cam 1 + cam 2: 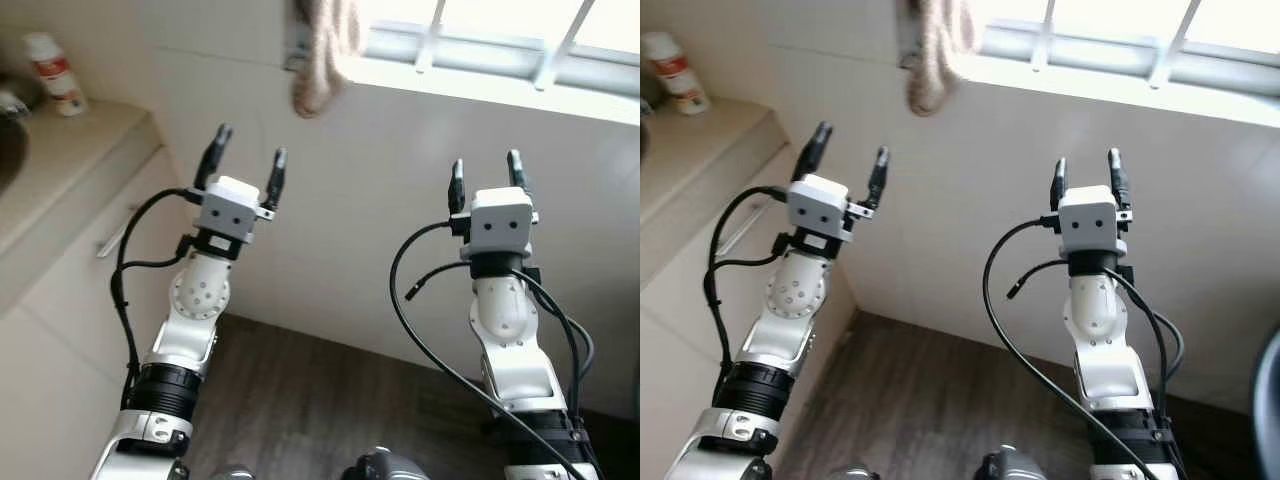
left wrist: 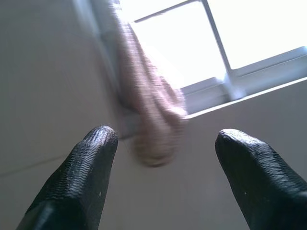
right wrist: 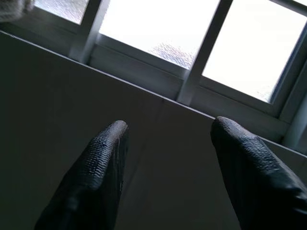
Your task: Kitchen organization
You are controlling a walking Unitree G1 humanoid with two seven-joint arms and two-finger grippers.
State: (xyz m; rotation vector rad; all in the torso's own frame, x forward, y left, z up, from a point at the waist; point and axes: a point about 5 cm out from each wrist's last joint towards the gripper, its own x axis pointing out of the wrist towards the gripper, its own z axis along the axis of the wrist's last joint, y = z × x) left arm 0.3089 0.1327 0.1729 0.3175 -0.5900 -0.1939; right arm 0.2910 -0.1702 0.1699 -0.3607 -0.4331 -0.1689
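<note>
Both arms are raised in front of a white tiled wall. My left gripper [image 1: 248, 155] is open with nothing between its fingers, pointing up toward a beige cloth [image 1: 322, 55] that hangs from the wall beside the window; the cloth [image 2: 153, 120] appears blurred between the left fingertips [image 2: 98, 143]. My right gripper [image 1: 486, 172] is open and empty too, aimed at the wall below the window sill [image 3: 144, 72]. A white bottle with a red label [image 1: 55, 72] stands on the beige counter [image 1: 70, 150] at the far left.
A cabinet front with a metal handle [image 1: 112, 240] runs under the counter at the left. Dark wood flooring [image 1: 330, 410] lies below the arms. The bright window [image 1: 500, 40] spans the upper right. A dark rounded object [image 1: 1270, 400] sits at the right edge.
</note>
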